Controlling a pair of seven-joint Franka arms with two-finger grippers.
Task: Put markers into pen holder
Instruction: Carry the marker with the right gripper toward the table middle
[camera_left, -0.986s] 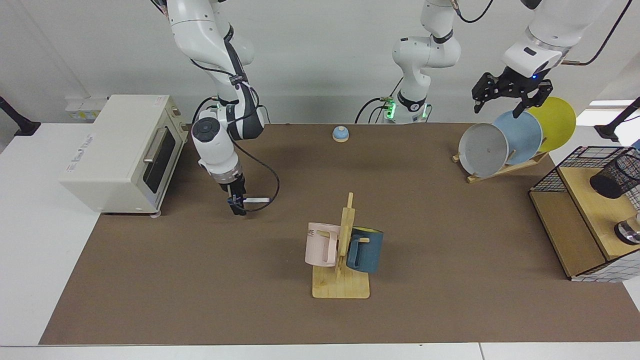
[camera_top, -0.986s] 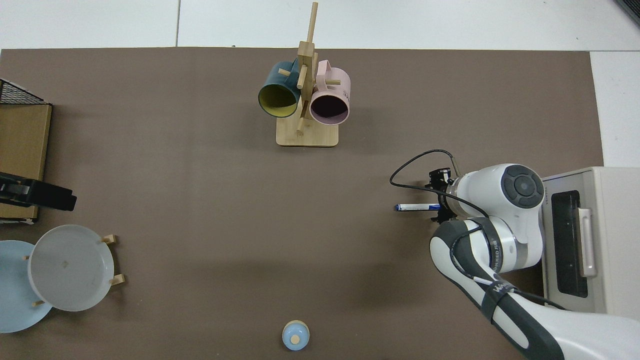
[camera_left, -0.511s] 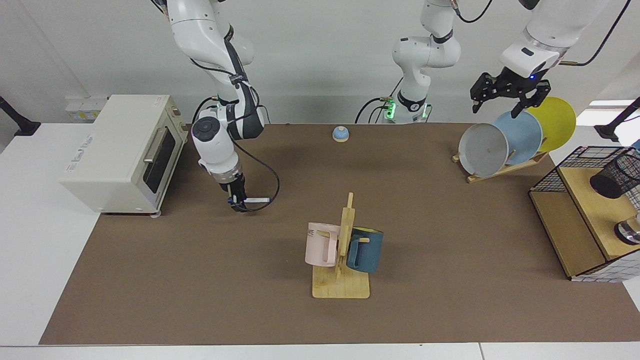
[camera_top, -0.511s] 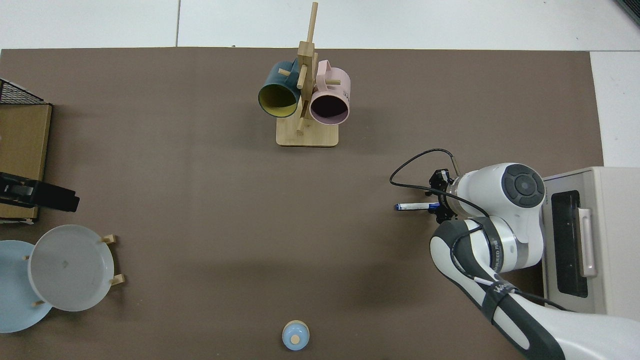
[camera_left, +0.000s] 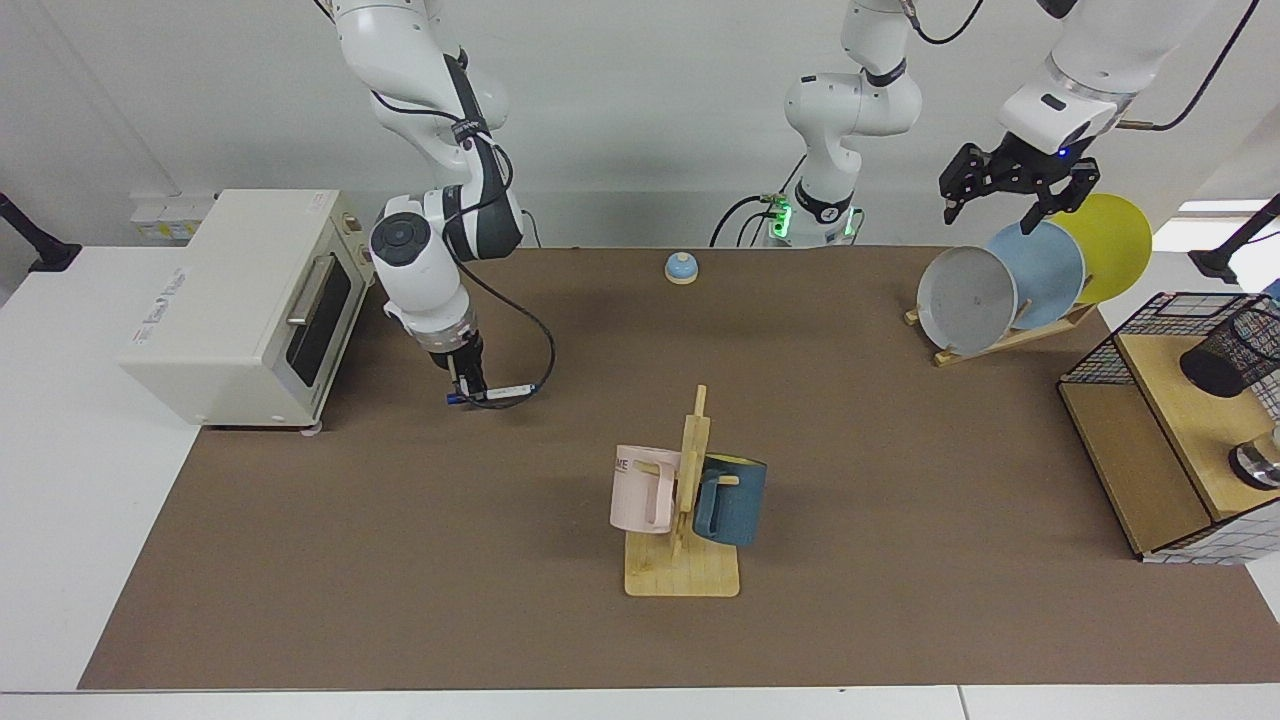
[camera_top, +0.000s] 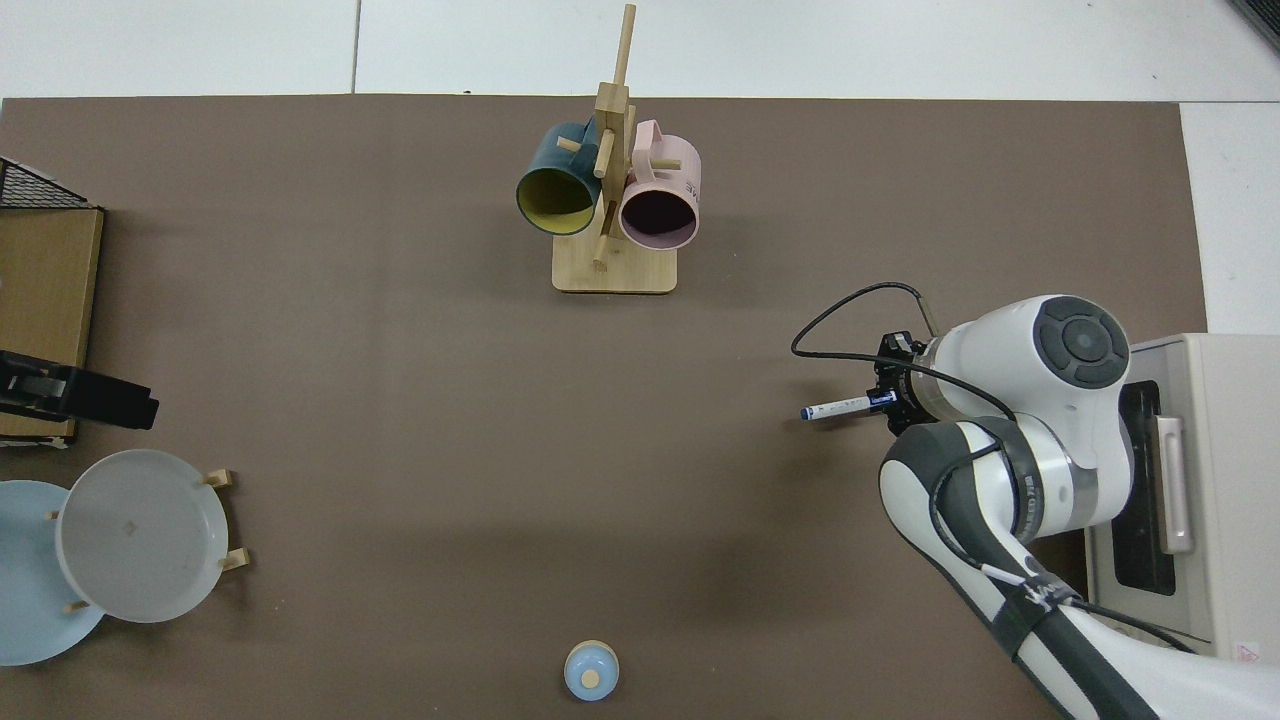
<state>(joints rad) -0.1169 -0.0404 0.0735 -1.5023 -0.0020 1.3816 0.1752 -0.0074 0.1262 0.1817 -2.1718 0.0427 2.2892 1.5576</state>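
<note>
Pen holder (camera_left: 1232, 347) cut by the facing view's edge, absent from the top view, both marker (camera_top: 846, 406) ends sticking out of the right gripper (camera_top: 890, 400), wire rack (camera_left: 1160, 330) cropped.

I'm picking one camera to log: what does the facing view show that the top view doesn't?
Only the facing view shows the pen holder on the rack's wooden shelf and the yellow plate. Only the top view looks into the mugs' mouths. Both show the right claw shut on the marker beside the toaster oven.
</note>
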